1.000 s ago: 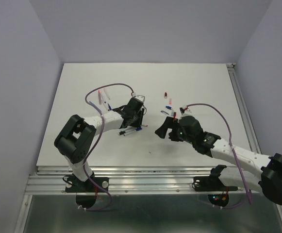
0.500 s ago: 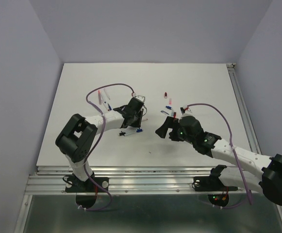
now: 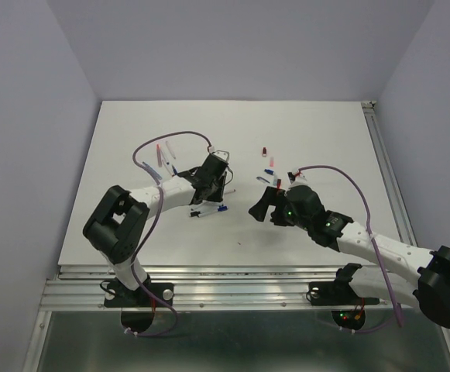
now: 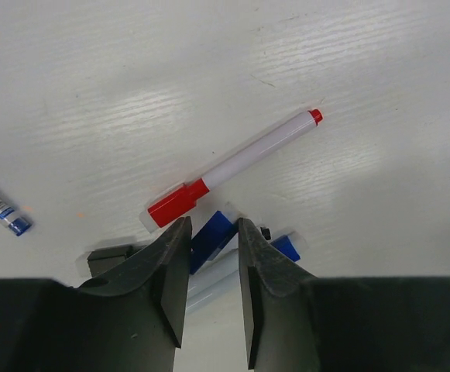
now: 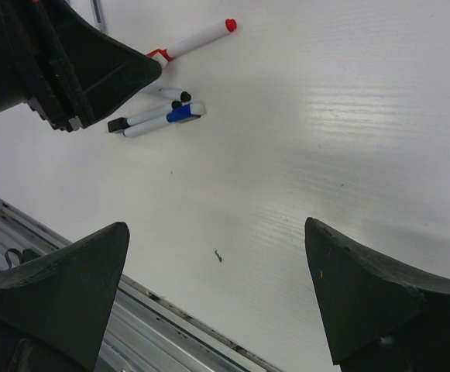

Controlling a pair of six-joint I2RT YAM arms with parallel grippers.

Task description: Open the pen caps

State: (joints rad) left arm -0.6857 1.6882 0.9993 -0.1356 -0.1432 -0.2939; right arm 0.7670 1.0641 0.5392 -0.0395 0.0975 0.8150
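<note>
A: Where does the left gripper (image 4: 213, 225) stand in relation to the caps?

B: It hangs over the cluster of pens (image 3: 209, 210), left of the middle of the table (image 3: 325, 132). In its wrist view the blue cap (image 4: 211, 239) shows in the slot between the two fingers (image 4: 170, 267). It sits right at their tips and lies at a slant to them.

A: Is it clamped on that cap?

B: I cannot tell. The jaws are drawn in to a narrow slot. Whether the pads press the cap or hover above it does not show.

A: And the red one?

B: The red cap (image 4: 176, 206) lies just beyond the fingertips, untouched. It sits on its white barrel (image 4: 252, 151), which runs away from the gripper to a red end. A second blue cap (image 4: 286, 249) peeks out past the other finger, just beside the first.

A: What about the right gripper (image 5: 217, 226)?

B: Its jaws are spread wide, with only bare table between them. It sits to the right of the cluster and well apart from it. From its wrist camera the pens lie off to the left, close by the left gripper's black body.

A: Anything else lying about?

B: A small red bit (image 3: 263, 149) lies on the far side of both grippers. It is too small to tell what it is.
</note>
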